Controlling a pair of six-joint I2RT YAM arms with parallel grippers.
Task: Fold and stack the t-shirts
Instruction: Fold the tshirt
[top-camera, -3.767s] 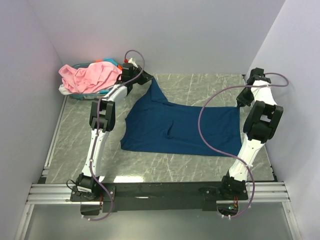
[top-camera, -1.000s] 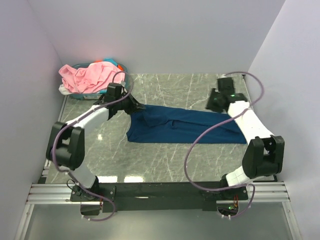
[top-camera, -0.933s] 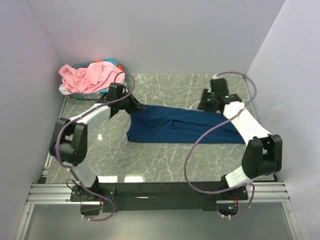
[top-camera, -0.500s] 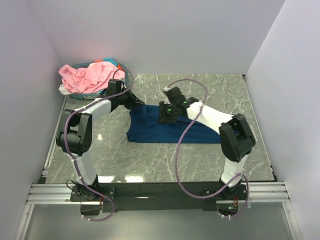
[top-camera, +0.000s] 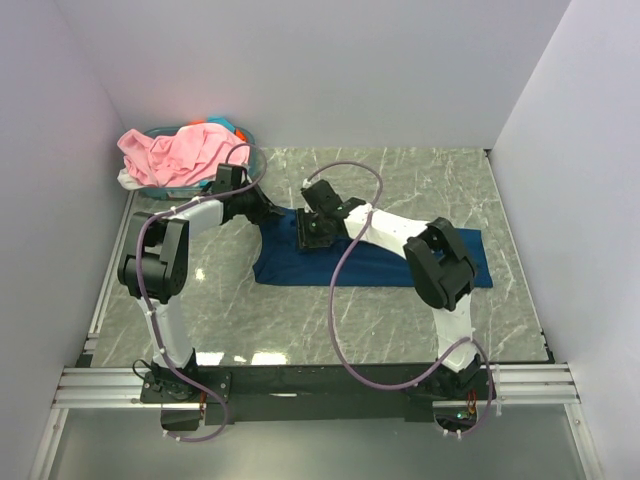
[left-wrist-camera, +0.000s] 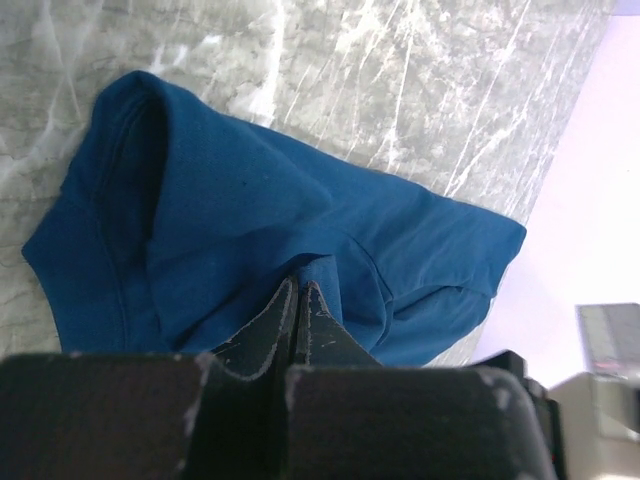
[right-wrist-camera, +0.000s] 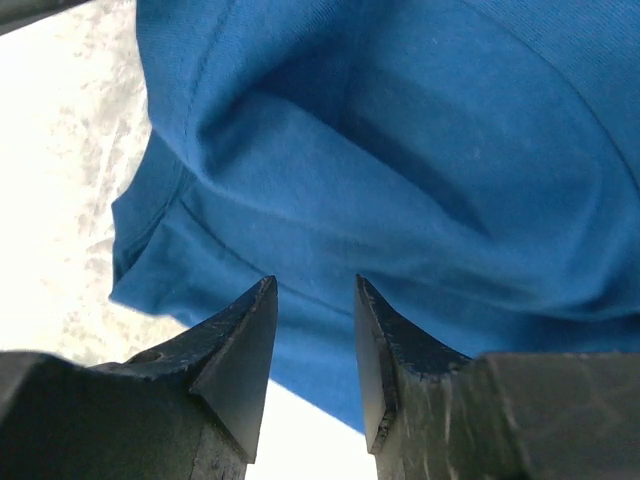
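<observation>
The dark navy t-shirt (top-camera: 292, 266) lies as a long folded strip across the middle of the marble table (top-camera: 330, 320). My left gripper (top-camera: 267, 213) is at its far left corner. In the left wrist view that gripper (left-wrist-camera: 300, 290) is shut, pinching a fold of the navy t-shirt (left-wrist-camera: 250, 190). My right gripper (top-camera: 309, 237) hovers over the strip's left part. In the right wrist view it (right-wrist-camera: 315, 285) stands open just above the navy t-shirt (right-wrist-camera: 400, 150), holding nothing. A pink t-shirt (top-camera: 175, 150) is heaped at the back left.
The pink heap sits in a teal basket (top-camera: 206, 184) in the back left corner, with pale cloth (top-camera: 128, 180) showing under it. Lilac walls close in the table at the left, back and right. The right arm (top-camera: 440, 262) stretches across the strip's right half.
My right arm has swung left from the strip's right end to its left part, jaws now open. The left gripper has held its pinch, shifting forward and slightly left.
</observation>
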